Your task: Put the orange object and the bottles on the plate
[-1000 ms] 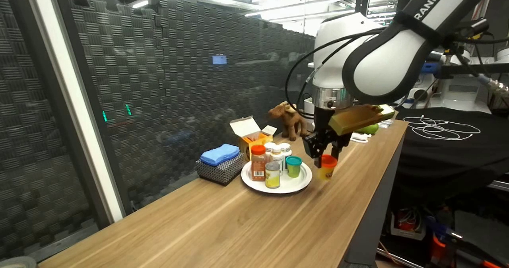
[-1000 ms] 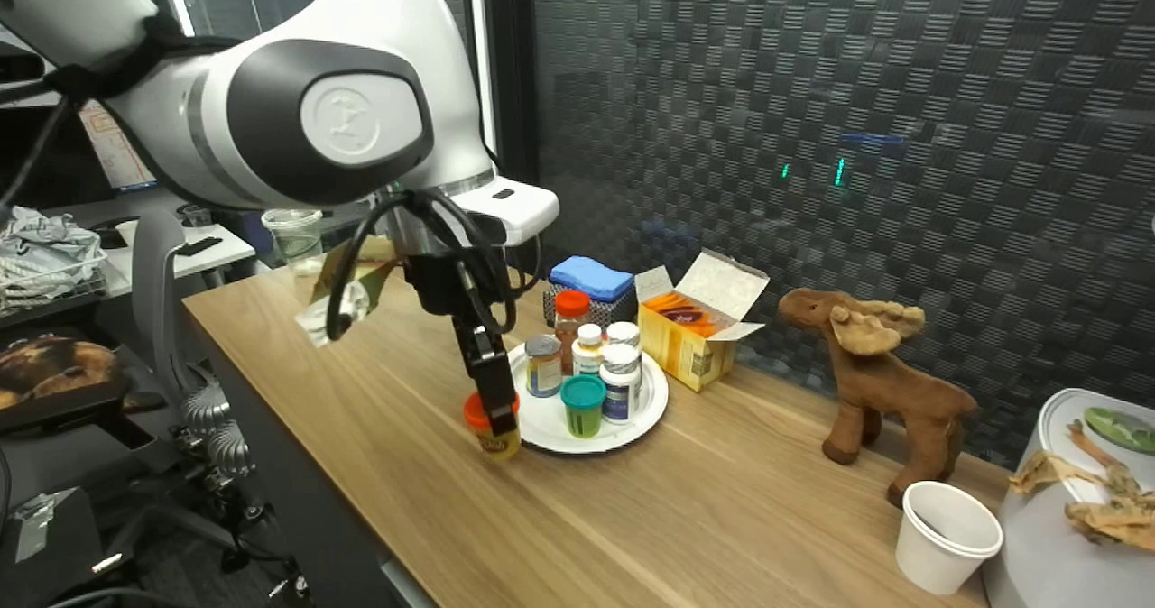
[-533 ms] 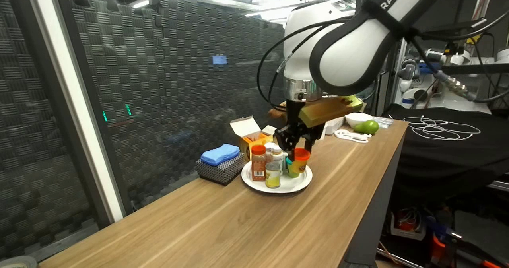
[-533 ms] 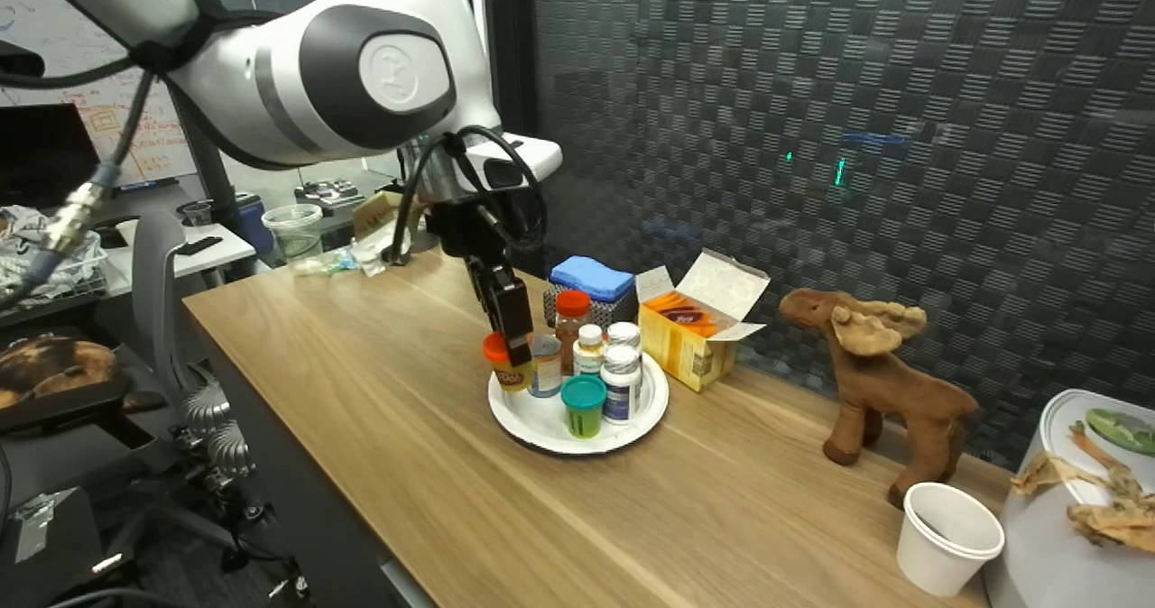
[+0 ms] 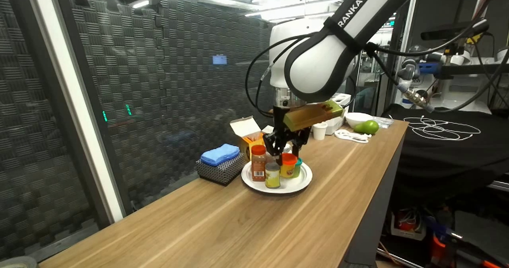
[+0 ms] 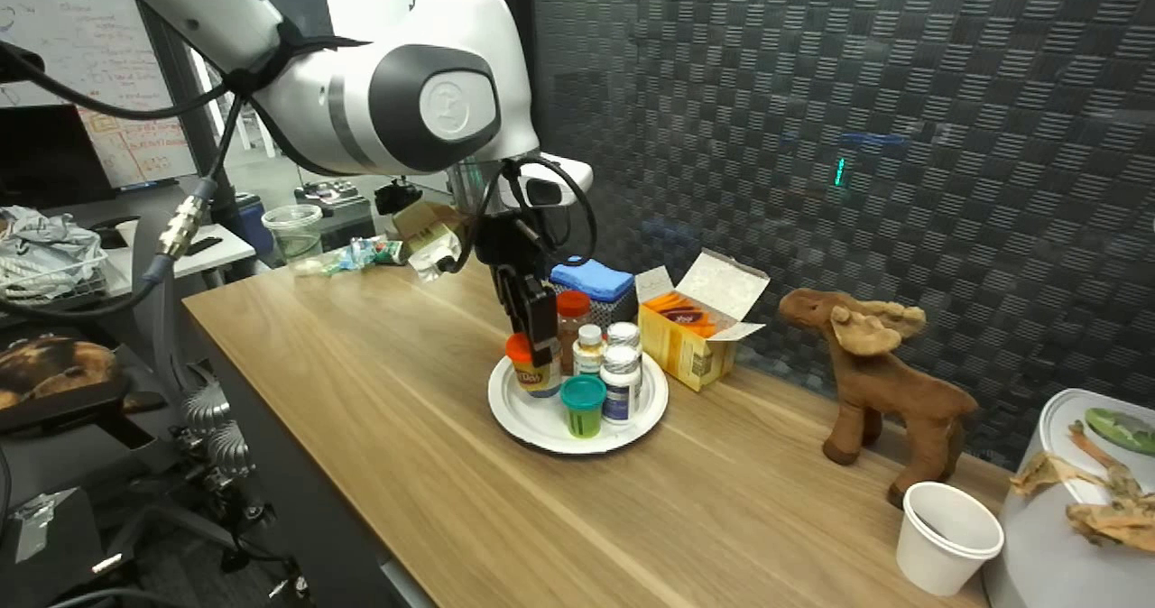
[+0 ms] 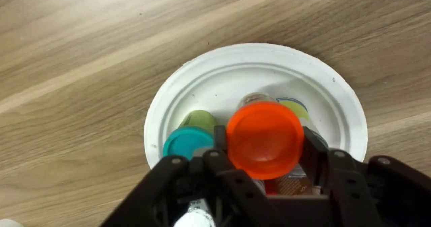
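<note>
The small yellow tub with an orange lid (image 5: 288, 170) is between the fingers of my gripper (image 7: 265, 140), which is shut on it. In both exterior views the tub (image 6: 534, 377) is over the white plate (image 6: 577, 446), upright; whether its base touches the plate I cannot tell. A teal-lidded green tub (image 6: 584, 405), a can with a yellow label (image 5: 272, 176), a red-capped shaker bottle (image 5: 258, 165) and several white bottles (image 6: 621, 390) stand on the plate. The can is close beside the held tub and partly hidden behind it in an exterior view. The white bottles are mostly hidden by my gripper in the wrist view.
A blue cloth (image 5: 220, 154) on a dark mesh box and an open yellow tea box (image 6: 690, 355) stand by the plate near the dark wall. A brown toy moose (image 6: 884, 382) and white cups (image 6: 947, 536) are farther along the wooden table.
My gripper has carried the orange-lidded tub from beside the plate, moved it level past the rim and brought it over the plate near the can. The other things have stayed put.
</note>
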Motion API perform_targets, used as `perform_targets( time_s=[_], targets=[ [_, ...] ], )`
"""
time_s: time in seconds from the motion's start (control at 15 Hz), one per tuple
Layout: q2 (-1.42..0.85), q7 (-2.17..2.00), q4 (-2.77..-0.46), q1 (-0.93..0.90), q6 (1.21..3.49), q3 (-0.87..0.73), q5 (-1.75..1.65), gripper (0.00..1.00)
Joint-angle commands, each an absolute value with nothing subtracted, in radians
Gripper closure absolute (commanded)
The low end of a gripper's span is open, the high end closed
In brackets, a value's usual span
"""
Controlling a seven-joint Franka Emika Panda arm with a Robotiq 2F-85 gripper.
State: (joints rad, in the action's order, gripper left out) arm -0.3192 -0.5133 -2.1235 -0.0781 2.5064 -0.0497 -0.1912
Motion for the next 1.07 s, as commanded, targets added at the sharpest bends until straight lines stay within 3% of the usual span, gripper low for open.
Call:
perform_targets(
  time_s=[0.0,1.0],
  targets=[
    [-0.330,-0.454,-2.091,-0.078,2.485,-0.057,-0.151,0.71],
    [-0.315,-0.210,-2.175,-0.044,2.604,-0.045,-0.107,0.71]
  ],
)
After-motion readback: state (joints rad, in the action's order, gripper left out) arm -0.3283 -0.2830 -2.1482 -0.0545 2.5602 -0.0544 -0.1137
